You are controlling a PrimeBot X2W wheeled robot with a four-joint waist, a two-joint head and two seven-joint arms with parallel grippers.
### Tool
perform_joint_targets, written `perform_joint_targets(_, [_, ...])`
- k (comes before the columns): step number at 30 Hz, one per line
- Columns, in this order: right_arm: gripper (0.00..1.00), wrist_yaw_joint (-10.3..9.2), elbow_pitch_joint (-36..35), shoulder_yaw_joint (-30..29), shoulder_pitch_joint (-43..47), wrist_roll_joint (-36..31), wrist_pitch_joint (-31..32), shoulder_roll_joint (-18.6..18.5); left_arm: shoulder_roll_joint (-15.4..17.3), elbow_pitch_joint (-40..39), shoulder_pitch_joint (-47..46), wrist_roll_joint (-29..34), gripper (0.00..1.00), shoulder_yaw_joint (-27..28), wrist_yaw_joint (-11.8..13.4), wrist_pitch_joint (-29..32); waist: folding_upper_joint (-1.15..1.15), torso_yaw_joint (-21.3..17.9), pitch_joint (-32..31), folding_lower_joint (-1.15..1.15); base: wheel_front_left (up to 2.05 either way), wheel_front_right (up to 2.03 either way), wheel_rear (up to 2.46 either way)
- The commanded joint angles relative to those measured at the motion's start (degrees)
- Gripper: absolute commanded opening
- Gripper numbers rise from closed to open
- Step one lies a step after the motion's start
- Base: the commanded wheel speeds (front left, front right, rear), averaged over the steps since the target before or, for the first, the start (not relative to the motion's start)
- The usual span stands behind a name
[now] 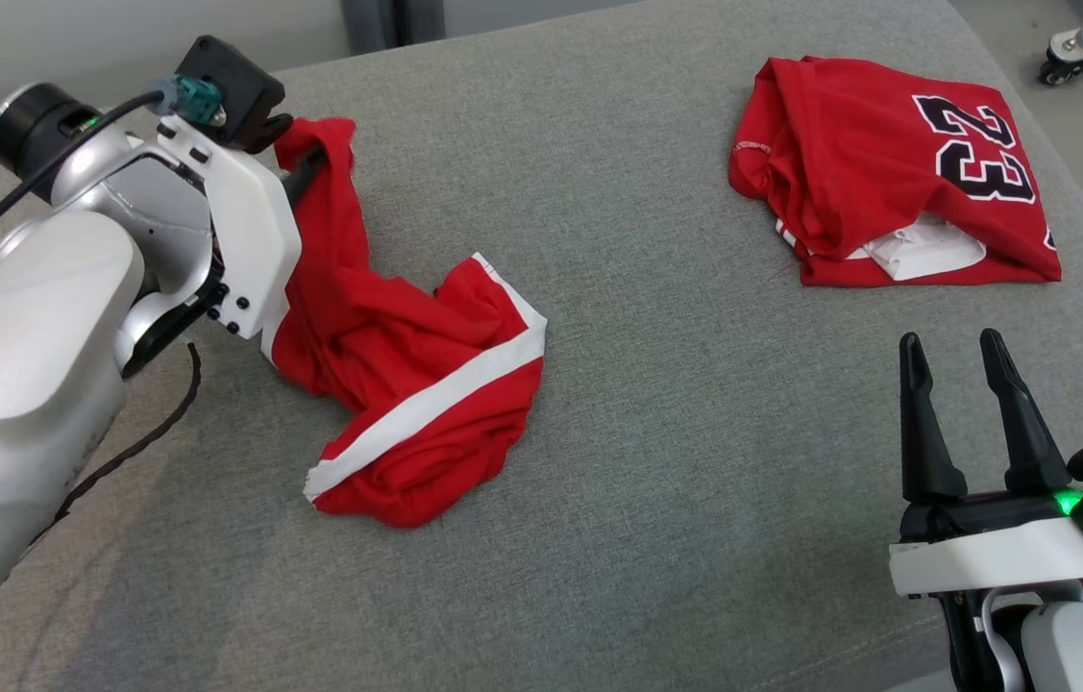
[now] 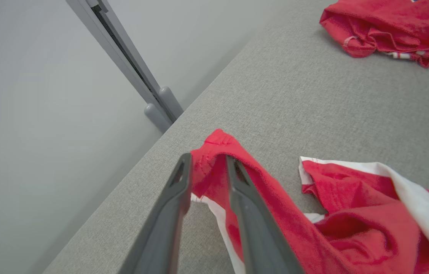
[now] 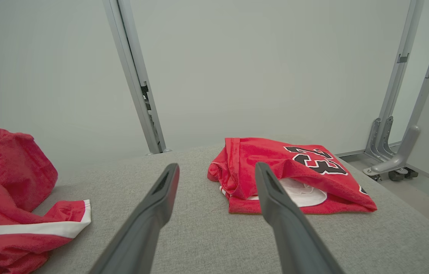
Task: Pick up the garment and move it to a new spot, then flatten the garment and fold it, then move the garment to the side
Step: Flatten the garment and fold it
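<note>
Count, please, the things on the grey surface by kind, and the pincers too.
Red garments with white stripe, crumpled: 1
Red jerseys with number 23, folded: 1
Pincers: 2, left pincer and right pincer
Total: 4

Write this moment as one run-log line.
left gripper: around red garment edge | right gripper: open, idle | numbered jersey: folded, aside

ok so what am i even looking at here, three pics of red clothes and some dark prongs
It is a two-armed robot, photographed at once by a camera on its head and one on each wrist. The dark prongs are its grippers' fingers. On the grey cushioned surface lie two red garments: crumpled shorts with a white stripe and a folded jersey numbered 23. In the left wrist view the left gripper has a bunched edge of the shorts between its fingers, though the jaws look slightly parted. The right gripper is open and empty.
</note>
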Motion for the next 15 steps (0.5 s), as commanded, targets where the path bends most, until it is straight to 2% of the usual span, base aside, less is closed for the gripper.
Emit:
perform_joint_targets(1, [1.00, 0.03, 0.58, -0.38, -0.50, -0.26, -0.44, -0.02, 0.25, 2.03, -1.23, -2.30, 1.00, -1.98, 0.04, -2.14, 0.00, 0.11, -0.53, 0.00, 0.00, 0.00, 0.00])
perform_joint_targets(7, [1.00, 0.03, 1.78, -1.07, 1.63, -1.04, -0.60, -1.03, 0.01, 4.96, -1.44, -8.34, 1.00, -9.19, 0.04, -8.69, 0.00, 4.46, -5.24, 0.00, 0.00, 0.00, 0.00])
perform_joint_targets(15, [1.00, 0.03, 0.71, -1.22, 4.29, -1.16, 1.12, -2.79, 0.52, 2.95, 3.09, -15.07, 1.00, -11.71, 0.03, -15.50, 0.00, 11.20, -11.01, 0.00, 0.00, 0.00, 0.00])
